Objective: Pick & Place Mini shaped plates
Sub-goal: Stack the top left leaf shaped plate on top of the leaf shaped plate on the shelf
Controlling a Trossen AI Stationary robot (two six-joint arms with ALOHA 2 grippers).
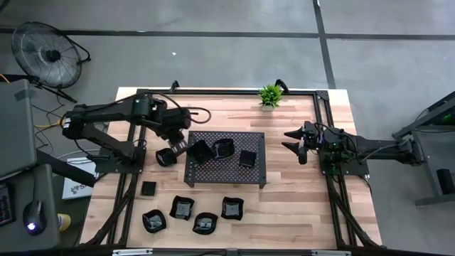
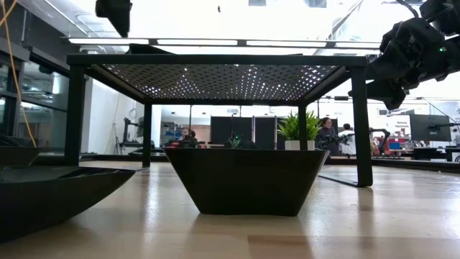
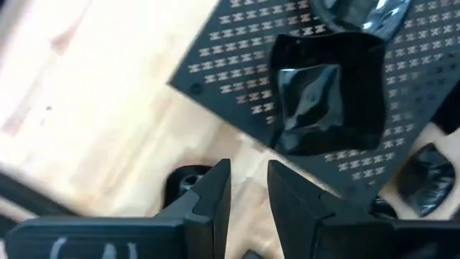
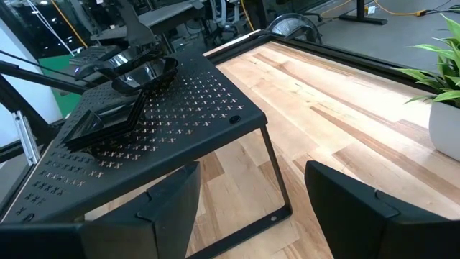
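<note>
The left gripper (image 1: 179, 146) is hovering at the left edge of the large dark perforated rectangular tray (image 1: 256, 135), its fingers (image 3: 215, 191) standing a narrow gap apart with nothing between them. Just beyond them, a glossy black square mini plate (image 3: 327, 93) is sitting on the tray's left end, by the corner. By my reading, the release is already done: the jaws are empty and the arm is up clear of the plate, so a fingertip does not catch the raised rim and drag the plate off the edge.

Moving right along the tray, a second glossy black dish (image 1: 223, 148) and a smaller square one (image 1: 247, 158) are lying on the perforated top, the second touching the first. Nearer the front of the light wooden table (image 1: 298, 206), six more small black dishes (image 1: 181, 208) are waiting, one just left of the tray.

Farther right, a small green plant (image 1: 269, 95) is standing at the back edge. The right gripper (image 1: 293, 140) is waiting beyond the tray's right end, its fingers (image 4: 154, 208) spread wide and empty.
</note>
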